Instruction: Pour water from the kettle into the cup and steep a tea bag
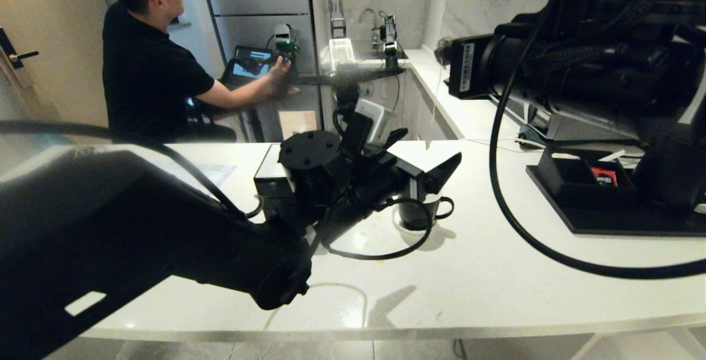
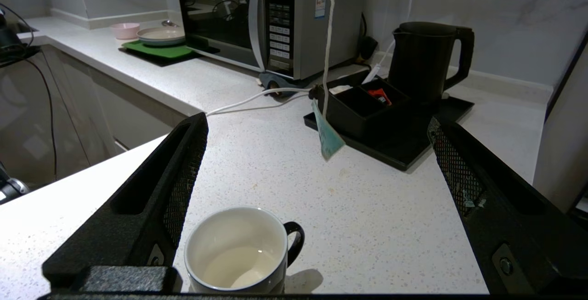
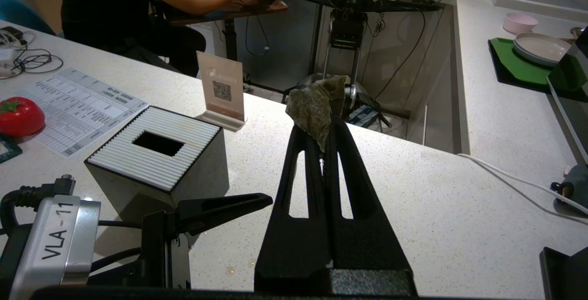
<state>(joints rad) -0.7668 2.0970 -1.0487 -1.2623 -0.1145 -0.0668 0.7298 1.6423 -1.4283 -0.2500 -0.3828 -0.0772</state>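
The glossy black mug with a white inside (image 2: 239,249) stands on its small white saucer (image 1: 400,226) on the pale speckled counter (image 2: 367,226), handle towards the black tray (image 2: 404,150). A shallow pale pool seems to lie at its bottom. The crumpled greyish paper tea bag (image 3: 314,104) is up in the air, pinched by its pouch in the tips of the right gripper (image 3: 324,134), whose jaws are pressed tight together. A thin white string (image 2: 327,61) hangs down from it, with a flat teal tag (image 2: 328,139) at its end, dangling beyond the mug rather than over it. The left gripper (image 2: 317,123) hovers low just beside the mug, jaws spread wide and holding nothing. The matte black kettle (image 2: 425,59) sits well apart on the tray, near the silver microwave (image 2: 275,19)

The main risk, as I judge it, is the grip itself: with the pouch clamped and the tag hanging, lowering would dip the tag first, and letting go off-centre would drop the bag on the counter. The left gripper could also nudge the mug off its saucer

From the head camera the kettle is hidden behind the right arm and the mug is half covered by the left gripper. How much water is in the mug is hard to make out
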